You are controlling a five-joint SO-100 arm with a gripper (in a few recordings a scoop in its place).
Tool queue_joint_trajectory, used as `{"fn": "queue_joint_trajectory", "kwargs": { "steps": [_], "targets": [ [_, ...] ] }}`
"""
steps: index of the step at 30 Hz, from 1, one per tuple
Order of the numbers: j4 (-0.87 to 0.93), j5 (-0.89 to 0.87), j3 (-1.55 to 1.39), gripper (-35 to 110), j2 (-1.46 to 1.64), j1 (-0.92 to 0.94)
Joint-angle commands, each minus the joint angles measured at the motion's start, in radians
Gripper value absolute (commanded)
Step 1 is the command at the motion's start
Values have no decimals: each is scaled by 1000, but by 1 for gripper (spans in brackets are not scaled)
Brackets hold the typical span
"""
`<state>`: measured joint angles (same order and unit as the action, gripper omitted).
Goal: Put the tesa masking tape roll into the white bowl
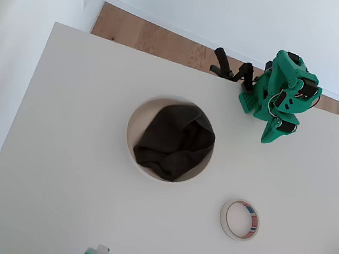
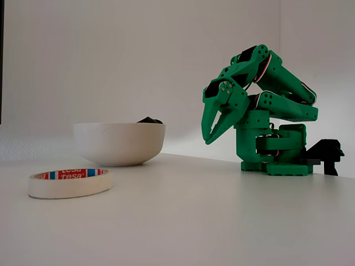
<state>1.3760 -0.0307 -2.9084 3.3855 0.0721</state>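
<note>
From overhead I saw a white table [image 1: 66, 169] with the bowl [image 1: 131, 135] near its middle, a dark crumpled cloth [image 1: 173, 142] filling most of it. The tape [image 1: 240, 219] lay flat on the table, well apart from the bowl toward the lower right, its red and blue core print showing. My green arm [image 1: 281, 93] sat folded at the table's far edge. In the side view the gripper [image 2: 208, 137] hung above the table, pointing down, empty, its fingers closed and meeting at the tips
</note>
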Motion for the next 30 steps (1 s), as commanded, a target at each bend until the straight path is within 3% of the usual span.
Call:
{"fn": "queue_joint_trajectory", "kwargs": {
  "steps": [1, 30],
  "targets": [
    [14, -28, 12, -8, 3, 34],
    [-17, 11, 20, -8, 3, 74]
  ]
}}
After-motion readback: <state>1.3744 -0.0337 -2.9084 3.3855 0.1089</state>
